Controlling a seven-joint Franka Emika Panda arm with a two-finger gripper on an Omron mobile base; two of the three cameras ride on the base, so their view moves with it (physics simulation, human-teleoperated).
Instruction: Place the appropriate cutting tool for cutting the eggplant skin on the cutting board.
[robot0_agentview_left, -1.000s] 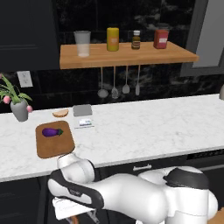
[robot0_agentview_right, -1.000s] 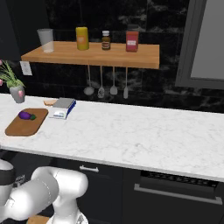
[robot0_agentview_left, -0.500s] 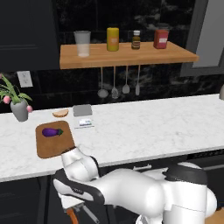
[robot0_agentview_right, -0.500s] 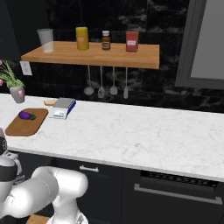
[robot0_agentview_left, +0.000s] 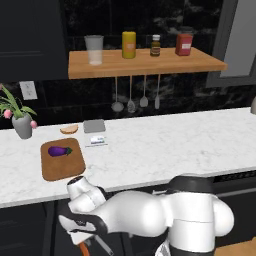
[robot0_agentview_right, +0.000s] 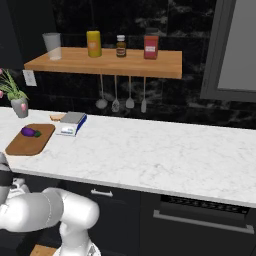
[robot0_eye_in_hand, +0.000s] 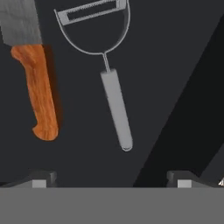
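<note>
The peeler (robot0_eye_in_hand: 114, 100) lies flat on a dark drawer floor, its grey handle pointing toward me and its forked metal head (robot0_eye_in_hand: 94, 22) away. My gripper (robot0_eye_in_hand: 112, 178) hovers open above the handle's end, touching nothing. In the left base view the gripper (robot0_agentview_left: 80, 236) hangs below the counter's front edge. Up on the counter, the small purple eggplant (robot0_agentview_left: 59, 150) rests on the brown cutting board (robot0_agentview_left: 62, 169), which the right base view also shows at far left as board (robot0_agentview_right: 30, 144) and eggplant (robot0_agentview_right: 29, 132).
An orange-handled knife (robot0_eye_in_hand: 41, 96) lies left of the peeler, roughly parallel to it. A dark slanted edge (robot0_eye_in_hand: 183, 113) crosses right of the peeler. On the counter behind the board sit a grey square slab (robot0_agentview_left: 94, 126), a bread slice (robot0_agentview_left: 69, 129) and a potted plant (robot0_agentview_left: 20, 120).
The arm has shifted a little under the counter edge, its white links swelling in the left base view. Nothing on the counter has moved.
</note>
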